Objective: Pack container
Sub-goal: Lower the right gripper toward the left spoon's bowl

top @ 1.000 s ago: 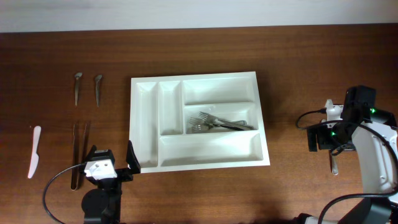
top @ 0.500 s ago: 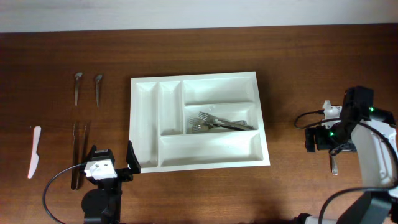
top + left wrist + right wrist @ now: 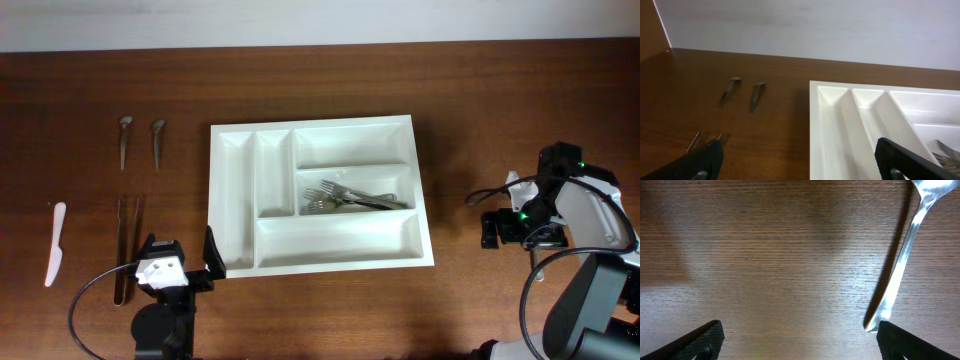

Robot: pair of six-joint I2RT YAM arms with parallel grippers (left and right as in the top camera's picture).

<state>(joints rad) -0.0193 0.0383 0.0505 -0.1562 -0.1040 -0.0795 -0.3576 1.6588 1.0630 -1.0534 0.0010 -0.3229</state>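
The container is a large white cutlery tray at the table's middle, with several forks in its middle crosswise compartment. My left gripper is open and empty at the tray's front-left corner; the left wrist view shows the tray's narrow compartments ahead. My right gripper is open and low over bare wood to the right of the tray. In the right wrist view, a silver utensil handle lies on the table, its end beside the right finger. Nothing is held.
Two spoons lie at the far left, also in the left wrist view. A pair of long thin tongs and a white plastic knife lie below them. A cable loops by the right arm.
My right gripper has shifted a little left and its arm has swung down. The silver utensil that showed below it overhead still shows. The left arm has not moved.
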